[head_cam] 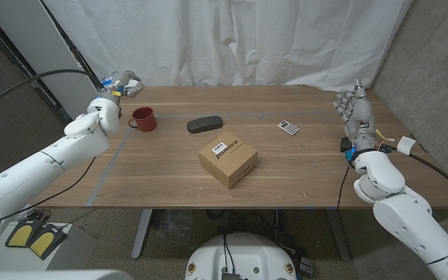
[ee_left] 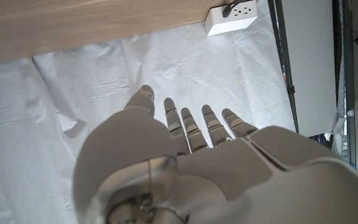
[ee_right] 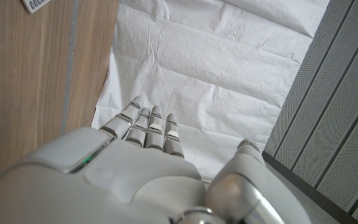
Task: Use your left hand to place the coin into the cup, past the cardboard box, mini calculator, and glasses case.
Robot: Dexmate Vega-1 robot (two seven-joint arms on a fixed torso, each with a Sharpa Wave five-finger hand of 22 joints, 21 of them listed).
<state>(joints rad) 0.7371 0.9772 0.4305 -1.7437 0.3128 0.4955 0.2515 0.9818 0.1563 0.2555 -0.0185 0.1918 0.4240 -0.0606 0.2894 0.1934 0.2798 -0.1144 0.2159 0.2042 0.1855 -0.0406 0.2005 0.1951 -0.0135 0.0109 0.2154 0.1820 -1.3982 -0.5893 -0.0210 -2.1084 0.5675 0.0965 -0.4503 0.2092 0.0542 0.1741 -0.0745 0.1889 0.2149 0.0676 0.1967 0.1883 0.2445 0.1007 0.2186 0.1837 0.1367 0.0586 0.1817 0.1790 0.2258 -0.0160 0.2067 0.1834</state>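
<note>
Left hand [head_cam: 123, 82] is up at the upper left of the head view, past the back-left corner of the desk [head_cam: 169, 167], just up and left of the red cup [head_cam: 143, 119]. Fingers too small to read there. In the left wrist view the same hand [ee_left: 191, 155] has its fingers straight and apart against the white curtain [ee_left: 73, 87], nothing between them that I can see. Coin: can't find it in any frame, and the cup's inside is too small to check.

Cup stands upright near the desk's left rear, handle toward frame left. Dark glasses case [head_cam: 204, 123] lies just right of it, apart from the cup. Cardboard box [head_cam: 228, 161] sits centre of the desk, turned corner-on, label on top. Mini calculator [head_cam: 288, 127] lies flat, right of centre and above the box in frame; its corner also shows in the right wrist view [ee_right: 39, 5].

Right hand [head_cam: 355, 109] is at the right edge of the desk, fingers pointing up-frame and spread, holding nothing. The right wrist view [ee_right: 148, 134] shows its fingers extended side by side, thumb off to one side.

A white power strip [ee_left: 230, 18] shows in the left wrist view beside the desk edge.
</note>
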